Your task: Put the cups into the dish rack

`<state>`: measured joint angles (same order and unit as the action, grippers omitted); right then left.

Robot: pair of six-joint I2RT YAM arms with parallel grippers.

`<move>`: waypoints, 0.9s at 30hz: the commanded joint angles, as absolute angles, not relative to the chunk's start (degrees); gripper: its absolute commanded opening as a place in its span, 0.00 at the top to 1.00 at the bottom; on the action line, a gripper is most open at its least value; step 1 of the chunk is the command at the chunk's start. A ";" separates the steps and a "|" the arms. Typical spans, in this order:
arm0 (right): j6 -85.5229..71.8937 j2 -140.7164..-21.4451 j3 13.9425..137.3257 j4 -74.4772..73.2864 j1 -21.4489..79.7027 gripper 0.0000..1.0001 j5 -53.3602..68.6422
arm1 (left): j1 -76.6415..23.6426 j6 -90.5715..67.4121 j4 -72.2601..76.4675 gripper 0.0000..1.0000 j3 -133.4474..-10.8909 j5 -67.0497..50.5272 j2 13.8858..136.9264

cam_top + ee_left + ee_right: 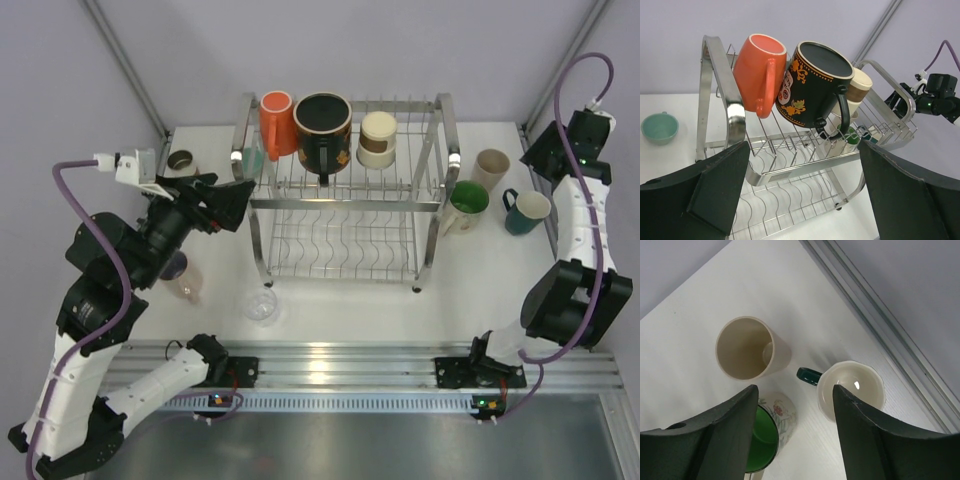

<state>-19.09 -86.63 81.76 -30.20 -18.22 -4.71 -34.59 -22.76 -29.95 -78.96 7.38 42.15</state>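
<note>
Three cups (322, 128) lean on the two-tier chrome wire dish rack (345, 205). Right of it the right gripper (795, 390), half spread and empty, hovers above a tall beige tumbler (747, 350), teal-handled mug (850, 390) and green-lined mug (767, 432); descending may topple a neighbour. Left gripper (804, 145) gapes empty.

**Dish rack** (345, 205): two-tier chrome wire rack, upright on the surface, with four thick posts and wavy wire slots.

**Upper tier, left to right:**
- orange mug (277, 122), tilted
- black patterned mug (322, 128), tilted, touching the orange mug
- brown-cream paper cup (378, 138)

The lower tier holds no cups.

**Right of the rack, all upright:**
- green-lined floral mug (465, 205), just beside the rack
- tall beige cup (491, 168), behind it
- teal mug (525, 210) with a cream interior, farthest out

**Left of the rack:**
- small teal cup (181, 160), near the rear corner
- pink cup (185, 280), partly hidden

**In front of the rack:** clear cup (261, 305), near the front-left post.
</note>
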 commanded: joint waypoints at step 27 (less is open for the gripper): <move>-13.97 -111.44 100.28 -30.41 -14.77 0.48 2.02 | -34.63 -23.99 -26.72 0.05 -84.19 2.38 45.34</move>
